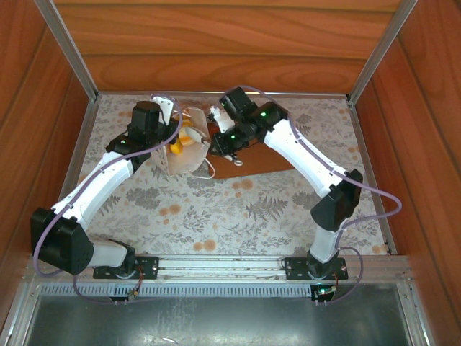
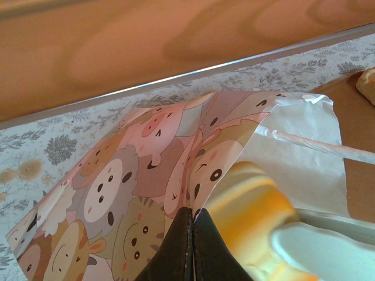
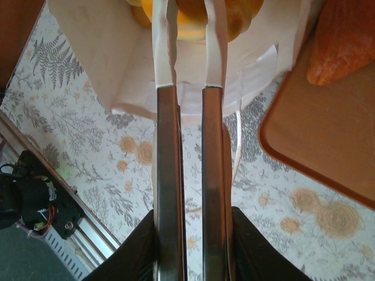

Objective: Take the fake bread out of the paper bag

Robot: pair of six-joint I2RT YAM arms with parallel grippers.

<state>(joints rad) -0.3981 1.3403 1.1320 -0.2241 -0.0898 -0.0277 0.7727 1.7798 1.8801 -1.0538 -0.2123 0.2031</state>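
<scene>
The left gripper [image 2: 192, 215] is clamped on the cartoon-printed rim of the paper bag [image 2: 135, 170]. Glossy yellow-orange fake bread [image 2: 246, 202] lies inside, at the narrowly parted tips of the tongs in the right gripper [image 3: 188, 23]; whether they clasp it is unclear.

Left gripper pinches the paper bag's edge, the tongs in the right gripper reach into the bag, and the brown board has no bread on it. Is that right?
No: the right wrist view shows an orange bread lying on the brown board. The left gripper does pinch the paper bag at its edge, and the tongs in the right gripper do reach into the bag.
</scene>
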